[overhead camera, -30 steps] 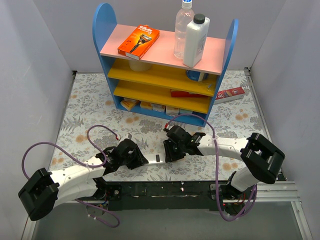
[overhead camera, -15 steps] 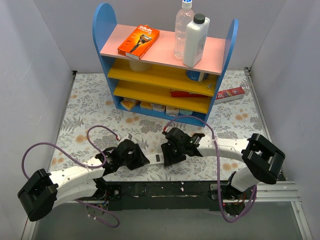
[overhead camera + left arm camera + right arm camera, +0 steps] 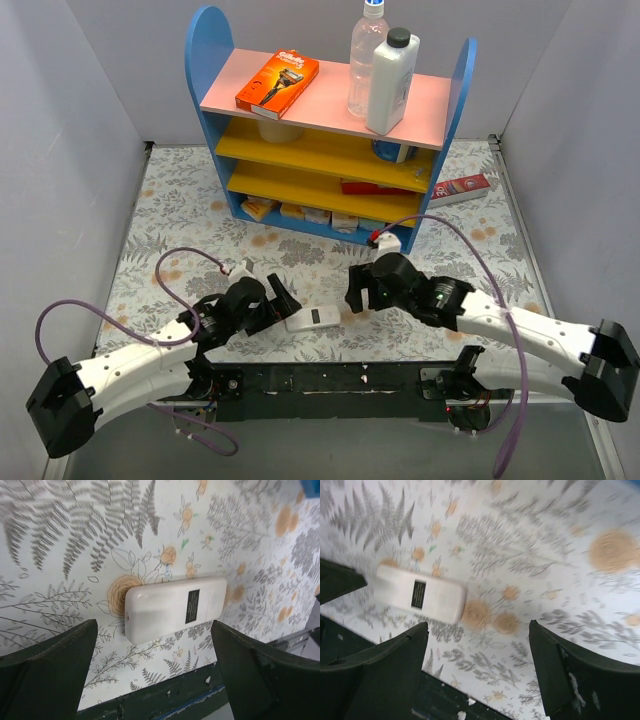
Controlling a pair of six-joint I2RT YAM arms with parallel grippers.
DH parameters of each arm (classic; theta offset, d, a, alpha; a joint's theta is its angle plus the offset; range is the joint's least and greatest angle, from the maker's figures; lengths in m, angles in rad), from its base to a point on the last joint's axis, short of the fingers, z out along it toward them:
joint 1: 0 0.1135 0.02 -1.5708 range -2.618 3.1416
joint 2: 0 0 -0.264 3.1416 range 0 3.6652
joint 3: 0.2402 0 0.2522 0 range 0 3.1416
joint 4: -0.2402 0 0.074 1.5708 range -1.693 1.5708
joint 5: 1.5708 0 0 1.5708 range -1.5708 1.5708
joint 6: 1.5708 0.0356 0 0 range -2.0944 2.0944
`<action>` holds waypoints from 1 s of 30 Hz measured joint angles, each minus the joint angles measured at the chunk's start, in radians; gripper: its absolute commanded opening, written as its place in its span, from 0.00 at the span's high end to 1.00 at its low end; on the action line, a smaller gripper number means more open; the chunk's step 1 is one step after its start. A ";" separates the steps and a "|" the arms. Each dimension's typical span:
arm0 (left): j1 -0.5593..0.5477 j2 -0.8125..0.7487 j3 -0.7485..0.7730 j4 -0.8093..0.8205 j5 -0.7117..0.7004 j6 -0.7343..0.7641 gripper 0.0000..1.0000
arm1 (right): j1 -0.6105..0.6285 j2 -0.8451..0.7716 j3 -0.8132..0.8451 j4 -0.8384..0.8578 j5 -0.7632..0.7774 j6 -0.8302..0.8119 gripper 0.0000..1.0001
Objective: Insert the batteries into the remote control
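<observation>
The remote control (image 3: 313, 319) lay flat on the flowered table (image 3: 180, 200), close to its near edge and just ahead of the black base rail (image 3: 330, 380). Its plain white back was uppermost, with the small dark window showing and the buttons out of sight. Its long axis ran roughly left to right in the overhead view, slightly tilted, and it sat between the two tools. The left gripper (image 3: 281, 303) was just beside the remote's left end, spread wide and holding nothing. In the left wrist view the remote control (image 3: 175, 608) lay squarely in the gap between the dark fingers (image 3: 50, 670), with its length running from one finger toward the other. The right gripper (image 3: 355, 293) was likewise spread and empty, near the right end but a little farther off. In its blurred wrist view the remote control (image 3: 420, 593) lay up and to the left of the gap, not centred. The left arm was judged the nearer and better aligned. As the long axis followed its closing line, a wrist turn would probably be needed to take the narrow width. No batteries were visible in any view, and it could not be told whether the compartment was open.
</observation>
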 measured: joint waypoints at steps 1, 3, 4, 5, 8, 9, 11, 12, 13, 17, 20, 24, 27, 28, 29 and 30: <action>0.000 -0.024 0.012 -0.030 -0.033 0.004 0.02 | 0.000 -0.047 -0.005 -0.015 0.048 0.001 0.10; 0.000 -0.082 0.055 -0.107 -0.106 0.018 0.02 | 0.000 -0.178 -0.014 -0.047 0.172 0.002 0.09; 0.000 -0.112 0.082 -0.138 -0.143 0.026 0.02 | 0.000 -0.210 -0.014 -0.058 0.200 0.002 0.09; 0.000 -0.147 0.117 -0.174 -0.187 0.039 0.02 | 0.000 -0.265 -0.015 -0.073 0.249 0.002 0.09; 0.000 -0.252 0.240 -0.253 -0.320 0.078 0.02 | 0.000 -0.443 -0.016 -0.117 0.380 -0.003 0.07; 0.000 -0.296 0.285 -0.275 -0.374 0.102 0.02 | 0.000 -0.499 -0.018 -0.127 0.414 -0.010 0.06; 0.000 -0.370 0.337 -0.291 -0.449 0.141 0.02 | 0.000 -0.612 -0.027 -0.136 0.475 -0.025 0.05; 0.000 -0.413 0.355 -0.291 -0.484 0.169 0.02 | 0.000 -0.667 -0.032 -0.143 0.502 -0.032 0.05; 0.000 -0.458 0.367 -0.291 -0.518 0.199 0.02 | 0.000 -0.718 -0.035 -0.154 0.526 -0.041 0.05; 0.000 -0.613 0.375 -0.282 -0.618 0.315 0.02 | -0.005 -0.878 -0.051 -0.183 0.598 -0.074 0.04; 0.000 -0.697 0.375 -0.270 -0.658 0.378 0.02 | -0.005 -0.972 -0.062 -0.195 0.633 -0.093 0.04; 0.000 -0.782 0.373 -0.244 -0.686 0.436 0.02 | -0.005 -1.065 -0.068 -0.212 0.663 -0.112 0.03; 0.000 -0.829 0.366 -0.226 -0.696 0.463 0.02 | -0.005 -1.095 -0.068 -0.219 0.679 -0.123 0.03; 0.000 -0.838 0.363 -0.221 -0.699 0.470 0.02 | -0.005 -1.096 -0.068 -0.224 0.681 -0.125 0.04; 0.000 -0.843 0.360 -0.218 -0.703 0.475 0.02 | -0.005 -1.096 -0.070 -0.227 0.683 -0.126 0.03; 0.000 -0.846 0.356 -0.216 -0.705 0.480 0.02 | -0.005 -1.096 -0.076 -0.232 0.686 -0.127 0.03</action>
